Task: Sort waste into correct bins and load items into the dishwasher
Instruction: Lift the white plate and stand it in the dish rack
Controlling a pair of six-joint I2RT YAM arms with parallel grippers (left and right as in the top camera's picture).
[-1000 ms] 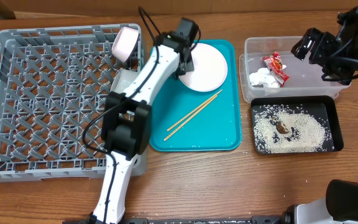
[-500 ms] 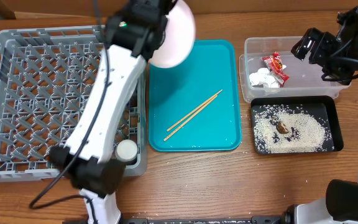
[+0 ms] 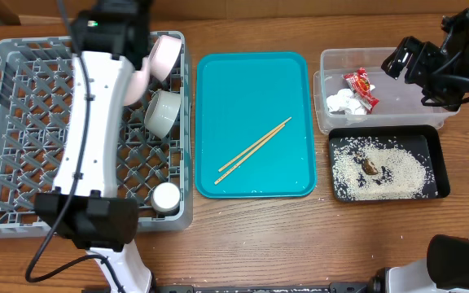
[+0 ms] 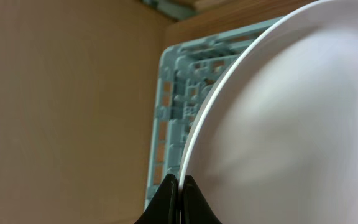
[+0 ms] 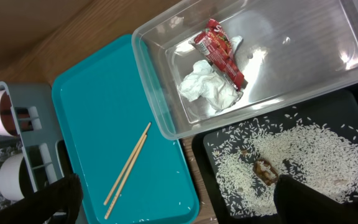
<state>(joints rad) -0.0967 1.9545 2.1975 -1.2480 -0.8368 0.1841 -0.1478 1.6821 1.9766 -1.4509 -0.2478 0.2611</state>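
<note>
The left gripper point(image 4: 179, 186) is rim-pinching the pale-pink plate point(image 4: 291, 124), risking a slip onto the pink bowl point(image 3: 166, 55) at 1 o'clock in the dish rack point(image 3: 23, 122).

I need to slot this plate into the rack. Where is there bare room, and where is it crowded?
The rack's left half, between its left wall and the left arm, is bare. So is the gap between grey-white bowl and white cup. The far right corner is crowded by the pink bowl.

Teal tray point(image 3: 251, 98), grey latticed rack point(image 3: 23, 122), pale-pink plate point(image 4: 291, 124)
</note>
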